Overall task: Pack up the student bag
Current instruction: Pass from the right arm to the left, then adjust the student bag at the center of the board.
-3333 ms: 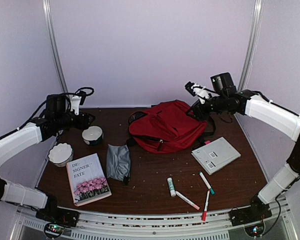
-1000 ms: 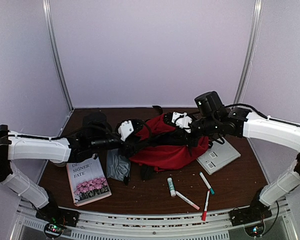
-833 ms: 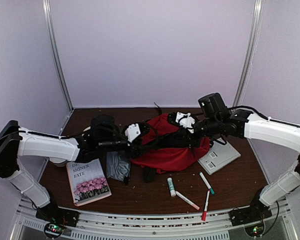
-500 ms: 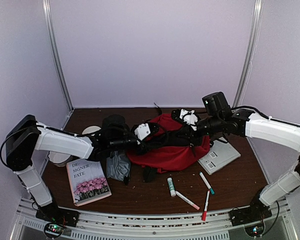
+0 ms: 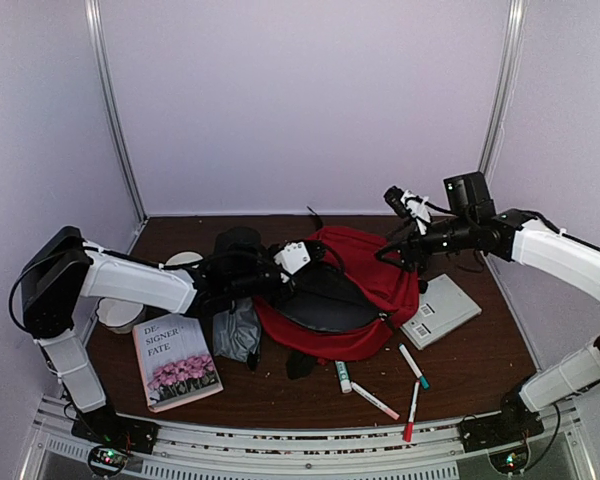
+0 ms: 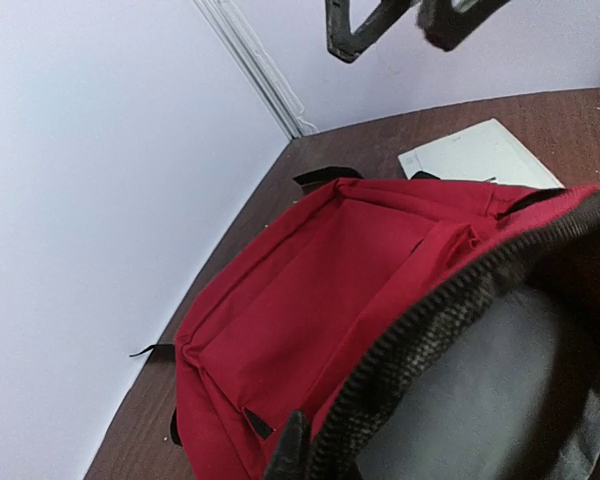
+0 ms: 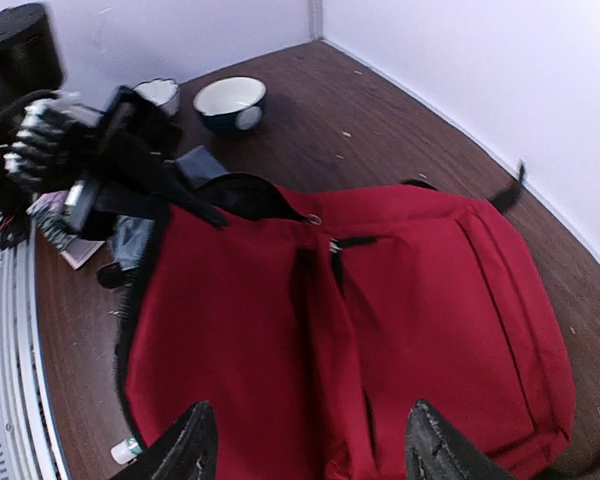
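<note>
Left to right: my left gripper (image 5: 292, 258) is clamped on the zipper rim (image 6: 430, 310) of the student bag (image 5: 375, 280), which lies mid-table with its mouth pulled agape and its grey lining (image 6: 460, 400) showing. I judge it light, limp and prone to sag, so the stiffened rim is the best hold. My right gripper (image 5: 408, 208) hangs above its far side, jaws apart, empty. Dark wooden table (image 5: 480, 340); pale walls (image 5: 300, 100) close around.

We see the student bag (image 5: 365, 290) lying between the left gripper (image 5: 285, 272) and right gripper (image 5: 398, 200). The pouch (image 5: 237, 330) and book (image 5: 176, 358) lie nearer us than the left gripper, and the box (image 5: 440, 310) lies on the near side of the right.
</note>
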Tool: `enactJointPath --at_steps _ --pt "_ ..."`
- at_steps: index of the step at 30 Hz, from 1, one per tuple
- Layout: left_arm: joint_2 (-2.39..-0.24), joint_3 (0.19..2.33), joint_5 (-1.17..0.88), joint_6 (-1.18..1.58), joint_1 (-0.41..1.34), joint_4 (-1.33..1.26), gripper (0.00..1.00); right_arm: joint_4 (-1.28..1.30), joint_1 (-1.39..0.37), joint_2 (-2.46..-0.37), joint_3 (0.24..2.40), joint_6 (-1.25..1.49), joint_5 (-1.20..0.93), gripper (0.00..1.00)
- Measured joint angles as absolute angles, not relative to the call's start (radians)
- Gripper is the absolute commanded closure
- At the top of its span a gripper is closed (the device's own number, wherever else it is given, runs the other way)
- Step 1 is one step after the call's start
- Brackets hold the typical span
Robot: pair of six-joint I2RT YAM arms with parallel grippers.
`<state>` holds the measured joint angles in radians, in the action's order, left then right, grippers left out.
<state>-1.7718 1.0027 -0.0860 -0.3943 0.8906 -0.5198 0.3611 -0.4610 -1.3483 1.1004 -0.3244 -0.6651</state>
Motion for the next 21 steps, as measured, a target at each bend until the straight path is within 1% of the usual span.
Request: enactJointPath --at_steps 4,5,6,7,11,16,19,21 --pt "-1.725 0.994 -0.035 -0.376 0.898 -0.499 1.00 0.401 -0.369 -1.370 1.114 -0.194 -0.575 0.36" --pt "-1.708 0.988 -0.017 -0.376 0.902 -0.499 1.00 0.430 -0.347 -1.396 1.130 -0.169 -0.555 0.32" --pt "-1.693 0.982 0.000 -0.376 0.907 -0.500 1.00 0.461 -0.327 -1.432 1.151 -0.141 -0.542 0.30" --pt "-1.679 0.975 0.017 -0.376 0.915 -0.501 1.00 0.494 -0.307 -1.494 1.179 -0.108 -0.528 0.31" --pt "-1.639 0.947 0.083 -0.385 0.950 -0.503 1.00 0.540 -0.243 -1.601 1.177 -0.027 -0.515 0.36" --pt "-1.632 0.916 0.140 -0.395 0.976 -0.498 1.00 0.594 -0.221 -1.667 1.158 0.049 -0.515 0.39" --pt "-1.632 0.907 0.167 -0.398 0.986 -0.496 1.00 0.604 -0.221 -1.685 1.158 0.073 -0.519 0.45" --pt "-1.630 0.905 0.185 -0.400 0.994 -0.496 1.00 0.611 -0.222 -1.702 1.159 0.082 -0.526 0.52"
